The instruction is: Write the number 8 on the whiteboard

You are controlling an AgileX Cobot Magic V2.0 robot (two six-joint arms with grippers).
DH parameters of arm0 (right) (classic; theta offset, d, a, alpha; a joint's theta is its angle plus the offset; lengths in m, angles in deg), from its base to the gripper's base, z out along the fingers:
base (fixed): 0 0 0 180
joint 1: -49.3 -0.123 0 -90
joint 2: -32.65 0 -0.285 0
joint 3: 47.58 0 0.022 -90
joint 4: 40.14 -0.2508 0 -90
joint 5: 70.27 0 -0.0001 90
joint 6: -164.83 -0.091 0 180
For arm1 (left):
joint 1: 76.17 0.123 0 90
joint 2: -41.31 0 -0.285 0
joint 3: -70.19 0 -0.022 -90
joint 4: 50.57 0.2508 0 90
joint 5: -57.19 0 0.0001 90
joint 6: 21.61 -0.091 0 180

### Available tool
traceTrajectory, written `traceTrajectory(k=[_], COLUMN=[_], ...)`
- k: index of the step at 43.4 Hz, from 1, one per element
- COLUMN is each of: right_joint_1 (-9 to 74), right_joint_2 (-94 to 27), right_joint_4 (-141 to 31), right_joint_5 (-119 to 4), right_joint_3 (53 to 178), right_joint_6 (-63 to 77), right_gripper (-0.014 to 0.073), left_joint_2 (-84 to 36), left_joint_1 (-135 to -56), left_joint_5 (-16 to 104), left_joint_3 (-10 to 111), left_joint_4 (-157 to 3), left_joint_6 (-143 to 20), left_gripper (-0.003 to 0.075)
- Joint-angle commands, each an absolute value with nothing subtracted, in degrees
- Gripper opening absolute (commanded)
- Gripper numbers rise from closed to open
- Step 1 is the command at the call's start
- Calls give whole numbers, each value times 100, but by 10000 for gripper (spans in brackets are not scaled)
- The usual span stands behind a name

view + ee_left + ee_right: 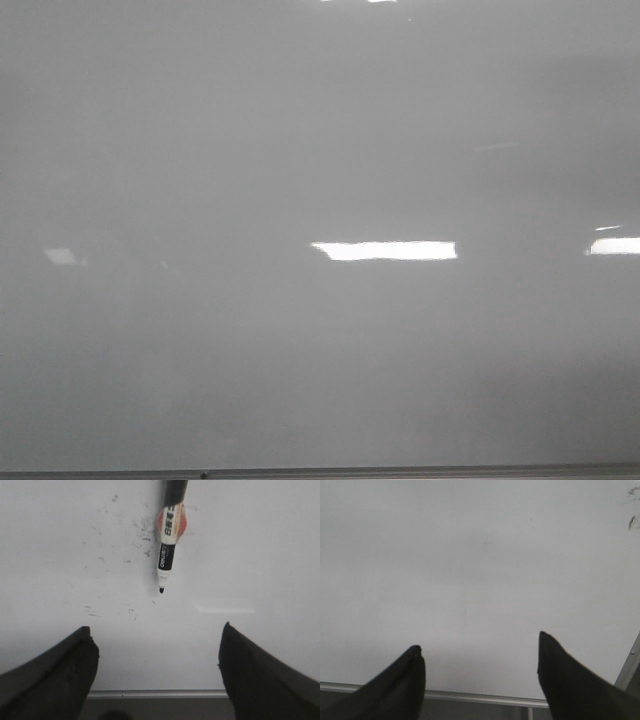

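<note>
Both tools are standing apart and gripping nothing. From the left wrist camera, the left tool (157, 665) is hanging over the whiteboard (260, 555) with its two dark fingers (55, 675) spread wide, and a marker (169, 545) is lying on the board ahead of them, uncapped, its black tip pointing back toward the fingers. That placement is probably deliberate: the pen is sitting roughly on the line between the open fingers, so the tool could come down around the barrel without much sideways correction. From the right wrist camera, the right tool (480, 670) is likewise open and hovering over a bare stretch of board near its thin grey frame (470, 696), seemingly parked out of the way.

No number 8 is showing anywhere yet. The front camera is giving only glossy grey board and bright glare patches (385, 250). Faint dark smudges (142, 530) are scattered beside the marker, looking like old ink residue, not a figure.

Writing on the marker is partly readable: the white section is carrying a black band with pale lettering that looks like "deli", and the white barrel above it is bearing dark characters too small to make out.

Judging by all this, picking up the pen is the step in hand.
</note>
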State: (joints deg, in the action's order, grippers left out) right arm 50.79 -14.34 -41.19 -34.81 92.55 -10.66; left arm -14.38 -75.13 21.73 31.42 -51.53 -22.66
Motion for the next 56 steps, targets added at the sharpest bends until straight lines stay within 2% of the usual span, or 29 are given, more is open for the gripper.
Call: traceTrajectory(k=[1, 7, 24, 28, 35, 46, 56], right_joint_1=[5075, 5075, 5075, 5075, 5075, 5075, 5075], right_joint_2=[-1457, -1457, -1457, -1457, -1457, -1457, -1457], right_joint_4=[-4078, -4078, -4078, -4078, -4078, -4078, -4078], right_joint_5=[-3864, -3864, -3871, -3871, -3871, -3882, -4048], right_joint_3=[9426, 9426, 9426, 9426, 9426, 9426, 9426], right_joint_6=[-1003, -1003, -1003, -1003, -1003, -1003, -1003], right_gripper=[533, 533, 533, 533, 533, 533, 533], left_joint_2=[-1937, -2643, -4207, -4426, -4660, -4794, -4644], left_joint_1=[-7558, -7558, -7558, -7558, -7558, -7558, -7558], left_joint_5=[2711, 2879, 4520, 4828, 5196, 5392, 5215], left_joint_3=[3455, 3664, 3816, 3816, 3816, 3816, 3816], left_joint_4=[-5192, -5252, -5262, -5262, -5262, -5262, -5262], left_joint_6=[-2228, -2297, -2380, -2380, -2394, -2393, -2393], left_gripper=[531, 531, 530, 508, 410, 180, 46])
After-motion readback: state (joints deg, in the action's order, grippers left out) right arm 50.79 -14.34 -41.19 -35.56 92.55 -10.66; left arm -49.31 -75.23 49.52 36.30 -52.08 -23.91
